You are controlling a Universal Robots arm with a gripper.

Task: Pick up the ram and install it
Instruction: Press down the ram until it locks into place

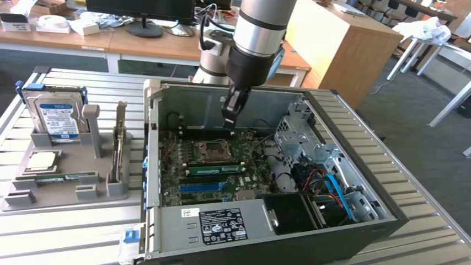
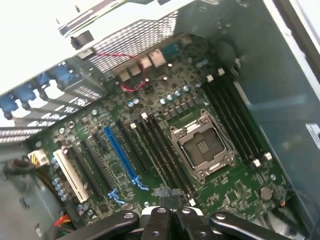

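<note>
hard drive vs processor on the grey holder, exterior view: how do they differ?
Pose: the hard drive stands upright; the processor lies flat. Size: the hard drive is much larger and boxy, the processor a small thin square. Look: the hard drive has a blue-white label, the processor a plain silver top. Both sit on the grey holder.

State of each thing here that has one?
Computer case: side open.
Processor socket: empty.
Ram: standing in a motherboard slot.
Hard drive: upright in its holder.
Gripper: inside the case, above the motherboard.
</note>
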